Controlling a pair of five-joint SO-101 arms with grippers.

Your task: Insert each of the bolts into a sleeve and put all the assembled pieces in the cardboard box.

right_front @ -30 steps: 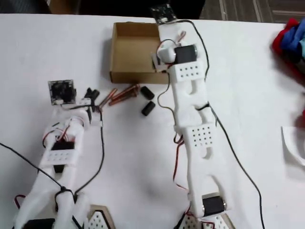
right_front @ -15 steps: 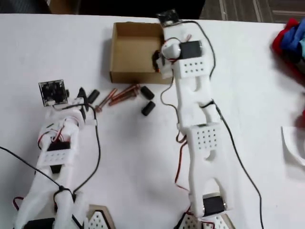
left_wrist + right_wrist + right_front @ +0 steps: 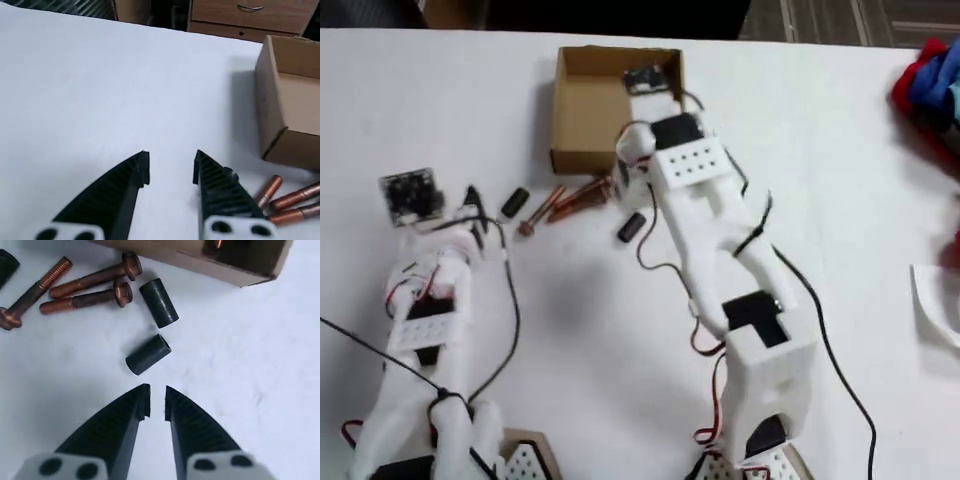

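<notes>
Three copper bolts (image 3: 85,287) lie side by side on the white table, a little in front of the cardboard box (image 3: 585,105). Two black sleeves lie to one side of them, one near the bolt heads (image 3: 158,303) and one farther from the box (image 3: 148,354). My right gripper (image 3: 155,402) hangs just short of that farther sleeve, open by a narrow gap and holding nothing. A copper piece (image 3: 217,244) shows inside the box. On the bolts' other side, my left gripper (image 3: 171,167) is open and empty. Another sleeve (image 3: 515,201) lies close beside it.
The right arm (image 3: 700,190) stretches over the table's middle and covers the box's front corner. A heap of red and blue cloth (image 3: 930,80) sits at the far right edge, with a white object (image 3: 935,300) below it. A wooden drawer unit (image 3: 245,15) stands beyond the table.
The right arm has drawn back from over the box and folded down toward the two sleeves. The left arm has swung left, away from the bolts.
</notes>
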